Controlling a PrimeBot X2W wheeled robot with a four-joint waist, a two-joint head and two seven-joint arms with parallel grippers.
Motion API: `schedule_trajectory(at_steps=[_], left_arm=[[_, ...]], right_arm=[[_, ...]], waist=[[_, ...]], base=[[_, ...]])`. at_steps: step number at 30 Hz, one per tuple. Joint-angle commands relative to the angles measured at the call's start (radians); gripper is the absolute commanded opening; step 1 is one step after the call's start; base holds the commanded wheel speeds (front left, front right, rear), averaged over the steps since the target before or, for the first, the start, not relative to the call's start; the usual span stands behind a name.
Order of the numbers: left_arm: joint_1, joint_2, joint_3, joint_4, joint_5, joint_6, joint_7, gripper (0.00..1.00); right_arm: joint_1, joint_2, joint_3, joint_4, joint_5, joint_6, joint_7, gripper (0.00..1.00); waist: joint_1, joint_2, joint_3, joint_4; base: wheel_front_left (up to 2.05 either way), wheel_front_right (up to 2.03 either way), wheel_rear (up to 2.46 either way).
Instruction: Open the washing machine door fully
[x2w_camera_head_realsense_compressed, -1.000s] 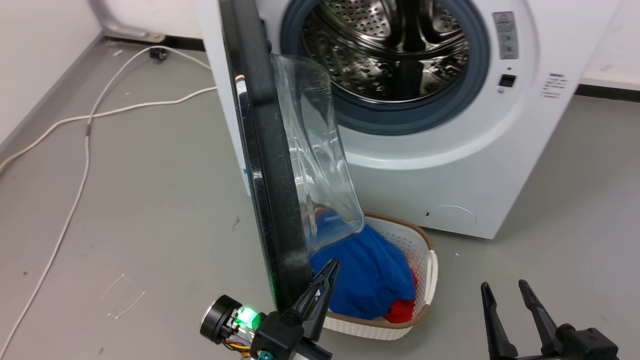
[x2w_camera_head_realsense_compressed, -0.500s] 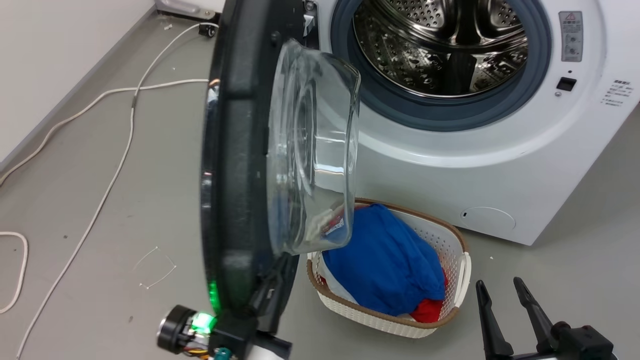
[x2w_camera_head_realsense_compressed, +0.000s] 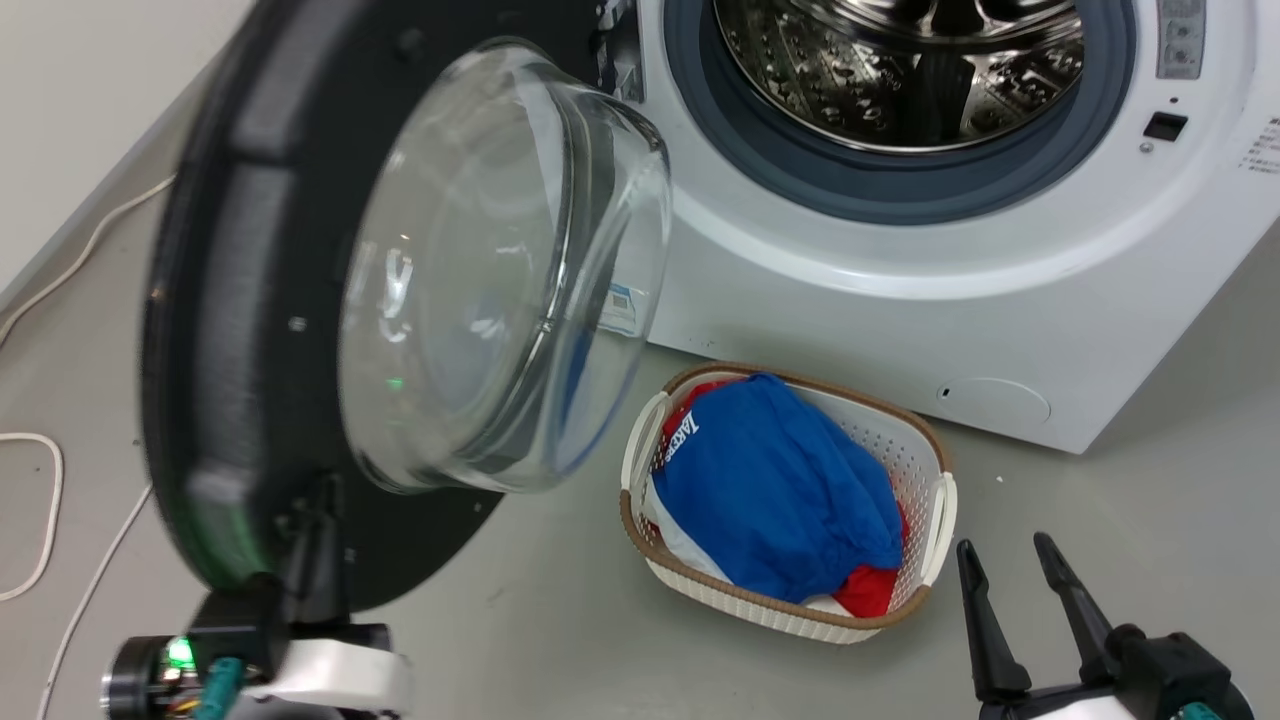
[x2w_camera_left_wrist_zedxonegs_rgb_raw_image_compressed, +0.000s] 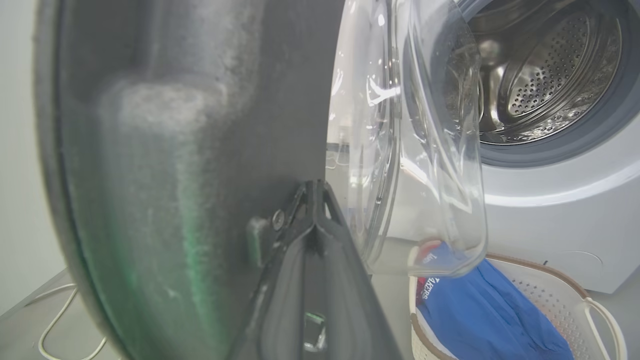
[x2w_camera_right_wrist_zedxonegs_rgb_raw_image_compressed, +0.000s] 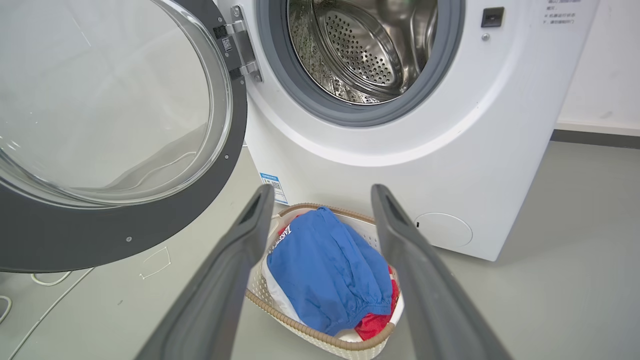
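Note:
The washing machine door (x2w_camera_head_realsense_compressed: 230, 300) stands swung far out to the left of the white machine (x2w_camera_head_realsense_compressed: 900, 300). Its black inner rim and clear glass bowl (x2w_camera_head_realsense_compressed: 500, 270) face me. My left gripper (x2w_camera_head_realsense_compressed: 320, 505) is shut, with its tips pressed against the door's inner black face near the lower edge. In the left wrist view the left gripper (x2w_camera_left_wrist_zedxonegs_rgb_raw_image_compressed: 315, 189) has its fingers together, resting on the door (x2w_camera_left_wrist_zedxonegs_rgb_raw_image_compressed: 200, 125) beside a small screw. My right gripper (x2w_camera_head_realsense_compressed: 1012, 558) hangs open at the lower right, holding nothing. In its own view the right gripper (x2w_camera_right_wrist_zedxonegs_rgb_raw_image_compressed: 320, 200) frames the basket, with the door (x2w_camera_right_wrist_zedxonegs_rgb_raw_image_compressed: 150, 235) at the left.
A white laundry basket (x2w_camera_head_realsense_compressed: 905, 450) with blue and red clothes sits on the floor before the machine, between the door and my right gripper. The steel drum opening (x2w_camera_head_realsense_compressed: 900, 80) has a grey rubber ring. White cables (x2w_camera_head_realsense_compressed: 40, 500) lie on the grey floor at the left, near a wall.
The door has swung from edge-on to wide open, its inner face now turned to me. My left gripper went left with it, still against its lower part. The head view also shifted.

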Motion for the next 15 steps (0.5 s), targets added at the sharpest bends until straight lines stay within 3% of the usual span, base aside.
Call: schedule_trajectory(at_steps=[1,15], left_arm=[[-0.014,0.010,0.043,0.013,-0.007,0.006,0.003,0.00],[-0.159,0.005,0.313,0.116,-0.038,-0.019,0.002,0.00]], right_arm=[[-0.024,0.002,-0.003,-0.004,-0.009,0.000,-0.002,1.00],[-0.089,0.002,-0.026,-0.020,-0.064,0.000,-0.002,1.00]], waist=[[0.0000,0.0000,0.016,-0.001],[0.0000,0.0000,0.135,-0.031]], base=[[0.00,0.00,0.00],[0.00,0.00,0.00]])
